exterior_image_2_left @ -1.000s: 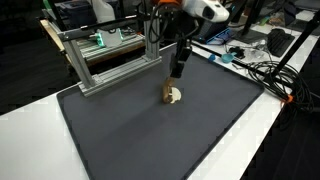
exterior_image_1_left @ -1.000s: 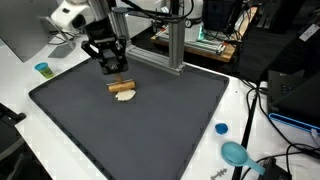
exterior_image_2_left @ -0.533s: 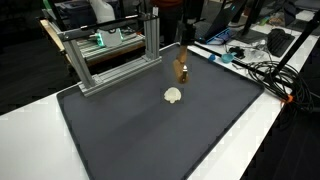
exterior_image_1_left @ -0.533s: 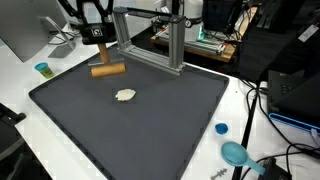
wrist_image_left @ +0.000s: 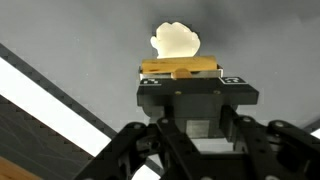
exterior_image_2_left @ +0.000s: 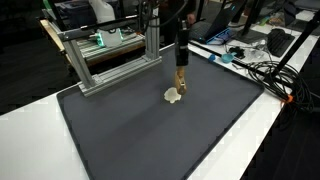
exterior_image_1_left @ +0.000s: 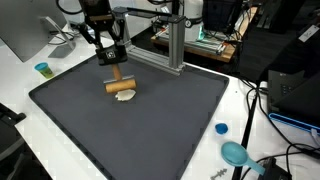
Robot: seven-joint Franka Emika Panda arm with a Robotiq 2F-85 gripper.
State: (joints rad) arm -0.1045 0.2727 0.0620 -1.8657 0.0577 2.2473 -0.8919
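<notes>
My gripper (exterior_image_1_left: 112, 66) is shut on the short handle of a wooden roller (exterior_image_1_left: 118, 85), whose cylinder lies crosswise below the fingers. It hangs just above and behind a pale lump of dough (exterior_image_1_left: 125, 96) on the dark mat (exterior_image_1_left: 150, 135). Another exterior view shows the gripper (exterior_image_2_left: 182, 60), the roller (exterior_image_2_left: 181, 78) and the dough (exterior_image_2_left: 173, 96) right under it. In the wrist view the roller (wrist_image_left: 180, 68) lies across the jaws (wrist_image_left: 190, 85), with the dough (wrist_image_left: 176, 40) just beyond it. I cannot tell whether roller and dough touch.
An aluminium frame (exterior_image_1_left: 170, 40) stands at the mat's back edge, also in an exterior view (exterior_image_2_left: 110, 55). A small blue cup (exterior_image_1_left: 42, 69) sits on the white table. A blue cap (exterior_image_1_left: 221, 128), a teal object (exterior_image_1_left: 235, 153) and cables (exterior_image_2_left: 265, 75) lie off the mat.
A second ago the roller was down at the dough. It then rose and swung away toward the back. Now it has come back down, close over the dough.
</notes>
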